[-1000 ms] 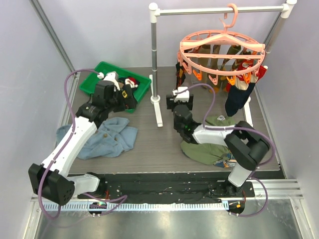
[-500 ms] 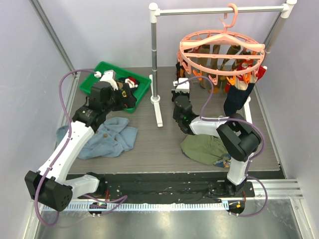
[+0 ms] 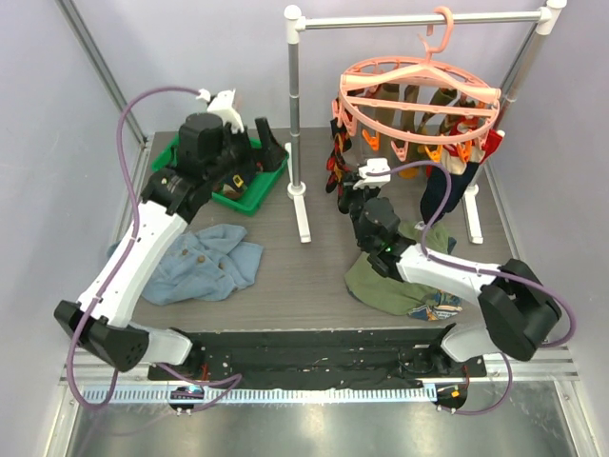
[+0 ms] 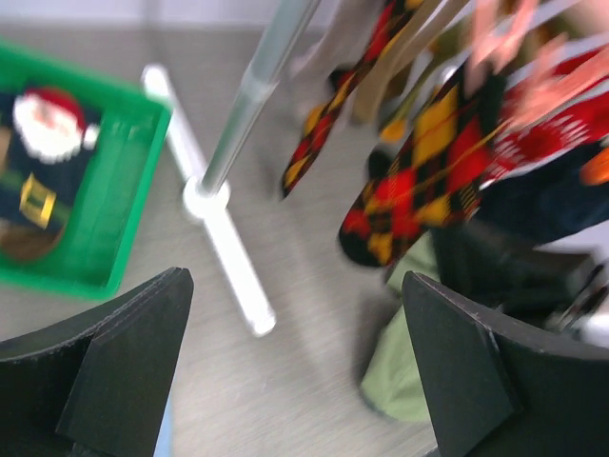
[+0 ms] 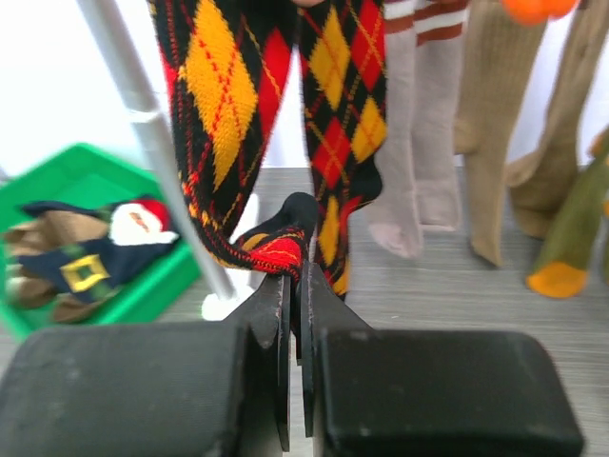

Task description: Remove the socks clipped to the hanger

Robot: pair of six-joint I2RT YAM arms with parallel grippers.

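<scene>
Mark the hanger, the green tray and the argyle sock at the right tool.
hanger [image 3: 430, 62]: top external, hub under the hook.
green tray [image 4: 119, 181]: left wrist, bare floor near its right wall.
argyle sock [image 5: 276, 249]: right wrist, its red-and-black toe.

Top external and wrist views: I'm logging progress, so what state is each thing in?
Round salmon-pink plastic clip hanger: hooked on rail, socks clipped on.
Red-yellow argyle sock: clipped, toe pinched.
Right arm's fingers: shut on that sock's toe.
Left arm's fingers: open, empty.
Green plastic tray: holds a Santa-patterned sock.
Blue denim garment: crumpled on table.
</scene>
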